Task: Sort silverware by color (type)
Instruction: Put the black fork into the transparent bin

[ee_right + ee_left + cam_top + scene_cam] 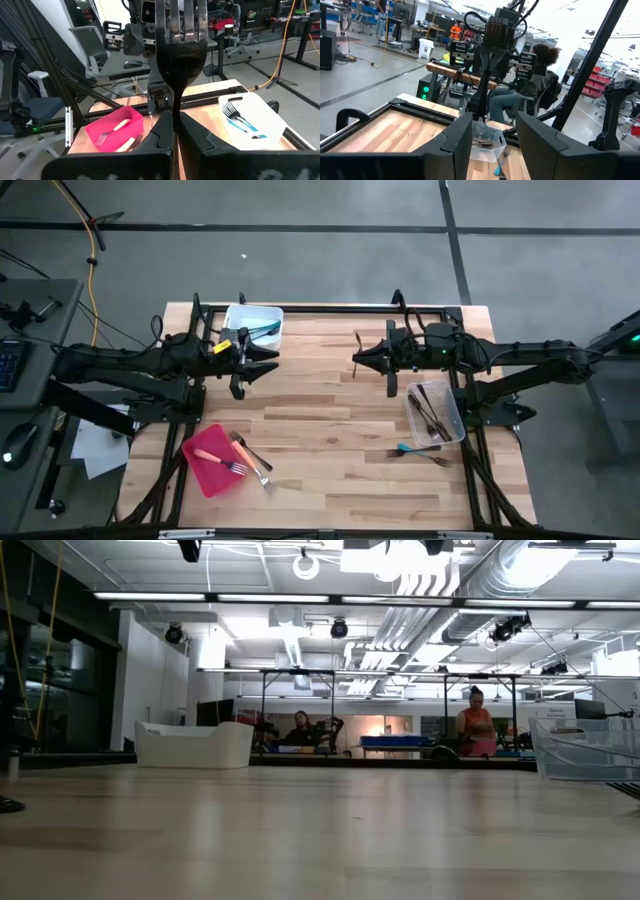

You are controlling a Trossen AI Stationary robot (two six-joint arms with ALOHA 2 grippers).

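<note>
Right tool (172, 131), at the tabletop's (330, 440) one o'clock, pinches a dark fork (181, 45) by its handle: light, stiff, probably slippery. Left tool (492, 145) gapes empty.

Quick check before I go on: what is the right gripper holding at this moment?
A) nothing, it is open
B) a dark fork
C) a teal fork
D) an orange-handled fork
B: in the right wrist view the right gripper is shut on the handle of a dark fork, tines up, raised above the table.
</note>
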